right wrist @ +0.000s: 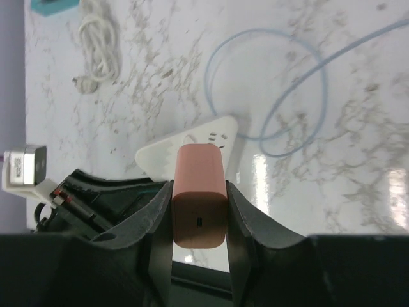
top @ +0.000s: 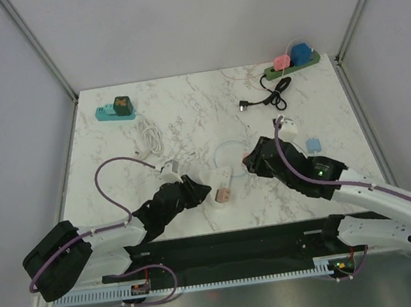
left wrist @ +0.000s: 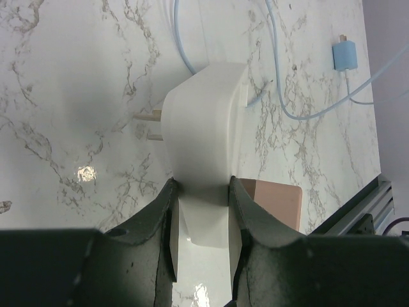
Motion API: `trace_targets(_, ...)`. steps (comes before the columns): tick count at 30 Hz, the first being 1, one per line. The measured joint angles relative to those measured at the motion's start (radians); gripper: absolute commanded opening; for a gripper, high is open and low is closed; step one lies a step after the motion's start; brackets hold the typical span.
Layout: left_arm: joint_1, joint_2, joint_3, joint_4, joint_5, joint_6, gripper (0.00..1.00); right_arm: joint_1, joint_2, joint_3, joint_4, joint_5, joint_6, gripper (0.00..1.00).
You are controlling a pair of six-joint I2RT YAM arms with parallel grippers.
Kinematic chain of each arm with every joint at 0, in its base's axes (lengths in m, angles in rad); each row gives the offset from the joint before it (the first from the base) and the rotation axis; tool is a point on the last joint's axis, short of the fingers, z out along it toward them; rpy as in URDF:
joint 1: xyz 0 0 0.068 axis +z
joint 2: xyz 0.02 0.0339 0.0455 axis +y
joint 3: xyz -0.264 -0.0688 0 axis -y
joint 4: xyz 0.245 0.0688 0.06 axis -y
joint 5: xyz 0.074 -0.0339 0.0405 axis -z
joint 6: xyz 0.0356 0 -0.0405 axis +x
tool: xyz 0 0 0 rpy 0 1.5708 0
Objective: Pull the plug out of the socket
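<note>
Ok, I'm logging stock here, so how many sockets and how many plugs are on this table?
Sockets: 3, teal socket, green socket, white socket.
Plugs: 6, dark plug, far pink plug, blue plug, gripped pink plug, pale blue plug, pink plug in the white socket.
Total: 9

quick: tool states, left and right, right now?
Left tool: closed on the white socket.
Right tool: closed on the pink plug.
</note>
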Motion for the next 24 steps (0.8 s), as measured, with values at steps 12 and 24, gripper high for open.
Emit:
trace_targets(12, 0.000, -0.002, -0.003, 0.004, 0.000, 0.000, 0.02, -0.132, -0.394, -0.124, -0.429, 0.481, 0.159, 0.00)
trace_targets(24, 0.000, -0.002, -0.005, 0.006, 0.000, 0.000, 0.02, -0.607, -0.134, 0.021, -0.307, 0.514, -0.132, 0.00)
